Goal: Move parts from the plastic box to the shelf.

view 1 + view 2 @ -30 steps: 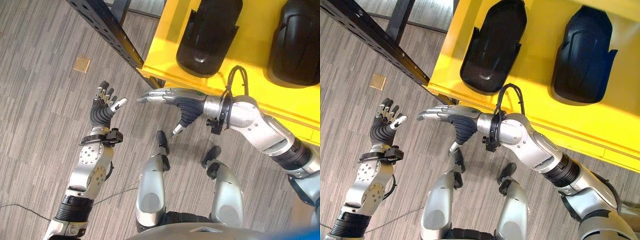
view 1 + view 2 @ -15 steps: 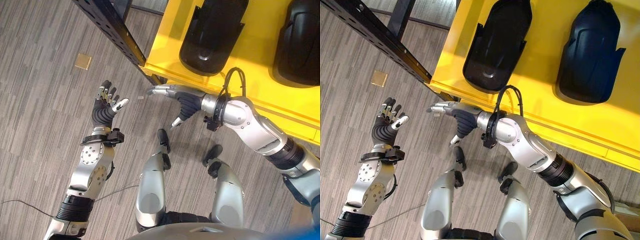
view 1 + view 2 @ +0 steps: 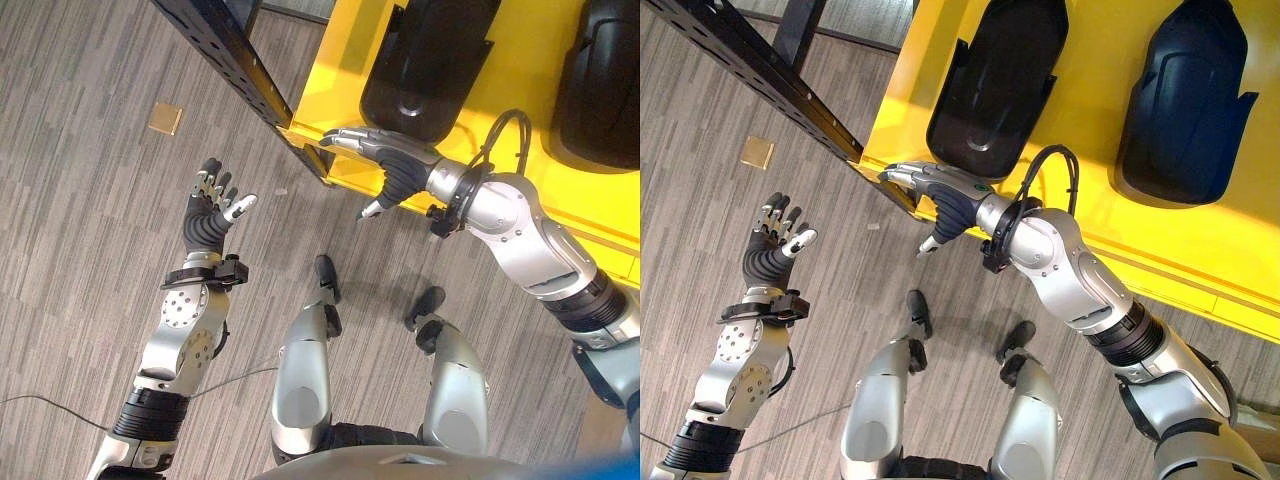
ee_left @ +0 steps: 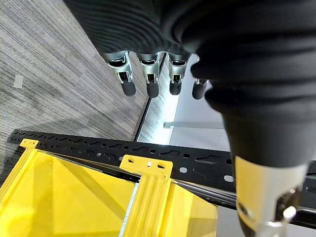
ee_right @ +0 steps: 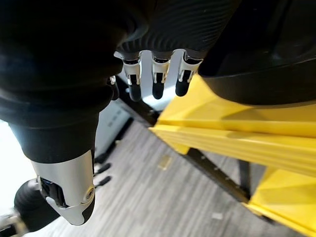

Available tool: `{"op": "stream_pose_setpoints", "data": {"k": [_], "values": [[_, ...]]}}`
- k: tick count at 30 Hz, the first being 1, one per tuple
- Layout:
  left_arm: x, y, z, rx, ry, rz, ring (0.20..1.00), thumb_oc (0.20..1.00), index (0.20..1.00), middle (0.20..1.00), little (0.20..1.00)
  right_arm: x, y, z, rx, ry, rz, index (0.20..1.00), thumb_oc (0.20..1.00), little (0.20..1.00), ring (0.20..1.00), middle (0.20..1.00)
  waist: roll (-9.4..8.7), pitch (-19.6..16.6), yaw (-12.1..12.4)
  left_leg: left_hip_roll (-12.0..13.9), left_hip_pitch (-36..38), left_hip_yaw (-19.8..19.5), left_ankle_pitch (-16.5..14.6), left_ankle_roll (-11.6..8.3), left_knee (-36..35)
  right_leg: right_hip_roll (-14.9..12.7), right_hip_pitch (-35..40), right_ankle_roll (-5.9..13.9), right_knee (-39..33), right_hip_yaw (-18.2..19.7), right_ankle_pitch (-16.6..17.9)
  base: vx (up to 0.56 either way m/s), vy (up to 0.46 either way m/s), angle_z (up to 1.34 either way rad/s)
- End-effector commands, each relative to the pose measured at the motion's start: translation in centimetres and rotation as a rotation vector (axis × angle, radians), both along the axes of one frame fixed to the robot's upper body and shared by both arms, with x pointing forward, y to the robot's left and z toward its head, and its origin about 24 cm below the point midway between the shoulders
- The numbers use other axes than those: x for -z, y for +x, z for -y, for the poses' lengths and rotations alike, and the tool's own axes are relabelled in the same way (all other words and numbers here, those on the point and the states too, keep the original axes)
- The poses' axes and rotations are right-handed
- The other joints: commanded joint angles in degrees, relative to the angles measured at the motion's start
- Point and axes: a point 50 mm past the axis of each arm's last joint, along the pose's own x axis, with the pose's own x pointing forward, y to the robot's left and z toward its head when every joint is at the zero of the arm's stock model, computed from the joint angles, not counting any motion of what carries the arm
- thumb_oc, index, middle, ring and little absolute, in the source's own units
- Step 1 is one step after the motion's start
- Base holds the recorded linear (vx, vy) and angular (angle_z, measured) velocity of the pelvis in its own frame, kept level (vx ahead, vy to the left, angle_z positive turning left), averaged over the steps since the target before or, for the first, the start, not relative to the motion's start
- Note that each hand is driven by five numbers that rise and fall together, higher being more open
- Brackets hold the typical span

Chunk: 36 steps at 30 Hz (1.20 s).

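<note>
Two black moulded parts lie on a yellow plastic surface (image 3: 522,50): one (image 3: 430,60) near its front left corner, another (image 3: 600,80) further right. My right hand (image 3: 392,160) is open and empty. Its straight fingers (image 5: 157,81) reach over the yellow front edge (image 5: 222,133), just below the nearer black part (image 5: 266,49), without touching it. Over the floor to the left, my left hand (image 3: 208,215) is held up open and empty, its fingers (image 4: 148,74) spread.
A black perforated rack beam (image 3: 225,50) runs diagonally past the yellow corner; it also crosses the left wrist view (image 4: 197,160) above yellow ribbed plastic (image 4: 74,197). A small tan square (image 3: 165,118) lies on the grey carpet.
My right hand has moved from over the floor to the yellow front edge, under the nearer black part. The left hand has stayed put.
</note>
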Motion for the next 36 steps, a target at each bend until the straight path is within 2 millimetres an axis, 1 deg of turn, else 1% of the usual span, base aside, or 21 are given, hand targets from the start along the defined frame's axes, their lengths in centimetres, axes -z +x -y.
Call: {"op": "stream_pose_setpoints", "data": {"k": [1, 3, 7, 10, 15, 18, 21, 23, 24, 26, 30, 32, 36], "values": [[-1.7, -0.6, 0.4, 0.023, 0.026, 0.094, 1.000, 1.000, 1.000, 1.000, 1.000, -3.9, -0.7, -0.4, -0.012, 0.051, 0.179, 1.000, 1.000, 1.000, 1.000, 1.000, 0.08, -1.56, 0.15, 4.69, 1.23, 2.62, -5.83, -6.54, 2.67, -1.16, -4.29, 4.93, 0.32, 1.12, -1.57, 0.00, 0.000, 0.00], [-1.6, -0.6, 0.2, 0.029, 0.017, 0.084, 1.000, 1.000, 1.000, 1.000, 1.000, -3.9, -0.2, 0.2, 0.015, 0.044, 0.186, 1.000, 1.000, 1.000, 1.000, 1.000, 0.09, -1.56, 0.11, 4.82, 1.00, 2.63, -5.75, -6.58, 2.75, -1.28, -4.59, 4.87, 0.63, 1.07, -1.55, 0.00, 0.000, 0.00], [-1.4, -0.5, 0.1, 0.037, -0.010, 0.068, 1.000, 1.000, 1.000, 1.000, 1.000, -3.8, 0.2, 0.5, 0.026, 0.019, 0.176, 1.000, 1.000, 1.000, 1.000, 1.000, 0.03, -1.56, 0.17, 4.87, 0.71, 2.54, -5.72, -6.61, 2.83, -1.38, -4.96, 4.85, 0.91, 1.08, -1.59, 0.01, -0.012, 0.05], [-1.3, -0.4, 0.0, 0.039, -0.024, 0.066, 1.000, 1.000, 1.000, 1.000, 1.000, -4.0, -0.1, 0.1, -0.035, 0.025, 0.168, 1.000, 1.000, 1.000, 1.000, 1.000, -0.04, -1.56, 0.19, 5.05, 0.35, 2.52, -5.59, -6.68, 2.88, -1.59, -5.38, 4.93, 1.07, 0.92, -1.41, 0.00, 0.000, 0.00], [-1.4, -0.5, -0.1, 0.044, -0.021, 0.070, 1.000, 1.000, 1.000, 1.000, 1.000, -3.6, -0.1, 0.2, -0.048, 0.057, 0.082, 1.000, 1.000, 1.000, 1.000, 1.000, 0.00, -1.56, 0.15, 5.03, 0.26, 2.69, -5.53, -6.62, 2.72, -1.57, -5.73, 4.81, 1.33, 0.94, -1.40, 0.00, 0.000, 0.00], [-1.3, -0.5, -0.1, 0.053, -0.020, 0.072, 1.000, 1.000, 1.000, 1.000, 1.000, -3.1, -0.1, -0.1, -0.073, 0.042, 0.022, 1.000, 1.000, 1.000, 1.000, 1.000, 0.02, -1.56, 0.34, 4.99, 0.14, 2.78, -5.53, -6.60, 2.69, -1.67, -5.76, 4.80, 1.06, 0.70, -1.28, 0.00, 0.000, 0.00], [-1.4, -0.6, -0.2, 0.049, -0.022, 0.073, 1.000, 1.000, 1.000, 1.000, 1.000, -3.2, -0.8, -0.7, -0.123, -0.018, 0.065, 1.000, 1.000, 1.000, 1.000, 1.000, 0.00, -1.56, 0.28, 5.32, -0.38, 2.94, -5.41, -6.76, 2.94, -1.90, -6.14, 4.83, 1.19, 0.49, -1.18, 0.00, 0.000, 0.00], [-1.3, -0.6, -0.2, 0.048, -0.024, 0.067, 1.000, 1.000, 1.000, 1.000, 1.000, -3.3, -1.3, -0.8, -0.130, -0.061, 0.114, 1.000, 1.000, 1.000, 1.000, 1.000, 0.03, -1.56, 0.22, 5.33, -0.62, 2.90, -5.39, -6.77, 2.97, -1.97, -6.38, 4.87, 1.32, 0.47, -1.13, 0.00, 0.000, 0.00], [-1.2, -0.5, 0.1, 0.050, -0.019, 0.062, 1.000, 1.000, 1.000, 1.000, 1.000, -3.4, -1.8, -1.0, -0.120, -0.112, 0.150, 1.000, 1.000, 1.000, 1.000, 1.000, -0.01, -1.56, 0.11, 5.37, -0.95, 3.08, -5.37, -6.74, 2.79, -1.89, -6.85, 4.89, 1.12, 0.62, -0.95, 0.00, 0.000, 0.00], [-1.1, -0.4, 0.2, 0.051, -0.022, 0.060, 1.000, 1.000, 1.000, 1.000, 1.000, -3.5, -1.7, -1.1, -0.111, -0.136, 0.175, 1.000, 1.000, 1.000, 1.000, 1.000, 0.01, -1.56, 0.16, 5.44, -0.88, 3.30, -5.33, -6.74, 2.61, -1.89, -6.82, 4.85, 0.91, 0.57, -0.91, 0.00, 0.000, 0.00], [-1.1, -0.3, 0.2, 0.052, -0.024, 0.064, 1.000, 1.000, 1.000, 1.000, 1.000, -3.4, -1.1, -1.1, -0.086, -0.162, 0.140, 1.000, 1.000, 1.000, 1.000, 1.000, 0.02, -1.56, 0.30, 5.47, -1.37, 3.27, -5.16, -6.83, 2.58, -1.89, -7.23, 4.88, 0.88, 0.46, -0.79, 0.00, 0.000, 0.00], [-1.1, -0.5, 0.0, 0.052, -0.015, 0.062, 1.000, 1.000, 1.000, 1.000, 1.000, -3.0, -0.8, -0.5, -0.067, -0.152, 0.087, 1.000, 1.000, 1.000, 1.000, 1.000, -0.14, -1.56, 0.17, 5.55, -1.49, 3.30, -5.04, -6.94, 2.47, -1.93, -7.35, 4.84, 1.19, 0.33, -0.90, 0.00, 0.000, 0.00], [-1.0, -0.6, -0.2, 0.048, -0.010, 0.062, 1.000, 1.000, 1.000, 1.000, 1.000, -2.8, -0.7, -0.1, -0.038, -0.148, 0.101, 1.000, 1.000, 1.000, 1.000, 1.000, -0.37, -1.56, 0.19, 5.46, -1.39, 3.24, -5.09, -6.95, 2.46, -1.92, -7.34, 4.81, 1.28, 0.41, -0.89, 0.00, 0.000, 0.00]]}}
